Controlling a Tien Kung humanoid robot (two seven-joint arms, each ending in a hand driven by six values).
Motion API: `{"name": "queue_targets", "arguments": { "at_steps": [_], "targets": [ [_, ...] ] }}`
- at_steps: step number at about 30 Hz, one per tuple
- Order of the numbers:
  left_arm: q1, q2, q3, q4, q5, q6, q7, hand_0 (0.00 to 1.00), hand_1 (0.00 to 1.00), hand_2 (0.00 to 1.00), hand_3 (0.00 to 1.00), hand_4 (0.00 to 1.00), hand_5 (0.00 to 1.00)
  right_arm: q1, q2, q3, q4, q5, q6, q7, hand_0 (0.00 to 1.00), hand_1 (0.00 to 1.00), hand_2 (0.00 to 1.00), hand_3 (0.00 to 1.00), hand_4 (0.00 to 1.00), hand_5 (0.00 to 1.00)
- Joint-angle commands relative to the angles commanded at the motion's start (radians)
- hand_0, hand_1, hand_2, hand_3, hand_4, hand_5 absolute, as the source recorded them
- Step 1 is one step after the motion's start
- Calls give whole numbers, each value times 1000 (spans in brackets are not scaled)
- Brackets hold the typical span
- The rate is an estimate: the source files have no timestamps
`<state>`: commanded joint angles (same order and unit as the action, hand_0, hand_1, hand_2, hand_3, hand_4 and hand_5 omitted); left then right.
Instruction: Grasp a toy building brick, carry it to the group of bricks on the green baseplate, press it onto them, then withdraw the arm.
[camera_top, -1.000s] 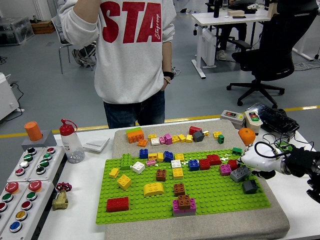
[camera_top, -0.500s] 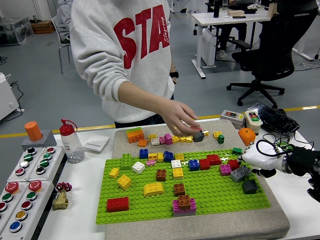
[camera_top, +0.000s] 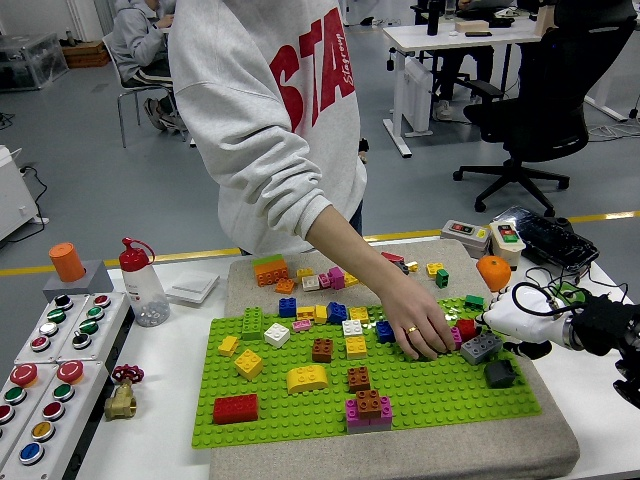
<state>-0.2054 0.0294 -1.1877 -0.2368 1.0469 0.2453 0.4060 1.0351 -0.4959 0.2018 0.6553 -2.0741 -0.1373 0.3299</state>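
White right hand (camera_top: 515, 322), black forearm, cable loop

Hidden, cropped and unclear parts

The person's hand (camera_top: 420, 333) covers the red bricks at the right of the green baseplate (camera_top: 300, 412), so they cannot be made out. The right hand (camera_top: 515, 322) sits partly behind a grey brick (camera_top: 480, 347); its arm runs off the right edge. The button panel (camera_top: 45, 375) is cut by the left edge, and the person's head by the top.
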Motion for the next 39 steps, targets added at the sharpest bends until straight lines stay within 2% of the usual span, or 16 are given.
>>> {"name": "queue_targets", "arguments": {
  "at_steps": [28, 34, 35, 39],
  "targets": [
    [-7, -4, 2, -1, -2, 0, 2, 632, 598, 612, 418, 335, 978, -3, 26, -16, -24, 12, -10, -2, 737, 684, 679, 699, 598, 54],
    [-1, -6, -1, -2, 4, -1, 5, 632, 598, 613, 421, 335, 978, -10, 34, -25, -32, 17, -21, -2, 737, 679, 674, 687, 597, 54],
    [0, -6, -1, -2, 5, -2, 5, 632, 598, 615, 422, 334, 977, -11, 35, -26, -33, 18, -24, -2, 715, 657, 647, 644, 593, 55],
    [4, -7, -3, -3, 8, -2, 8, 632, 598, 615, 422, 334, 977, -16, 42, -32, -37, 27, -41, 1, 715, 657, 647, 644, 593, 55]
  ]
}}
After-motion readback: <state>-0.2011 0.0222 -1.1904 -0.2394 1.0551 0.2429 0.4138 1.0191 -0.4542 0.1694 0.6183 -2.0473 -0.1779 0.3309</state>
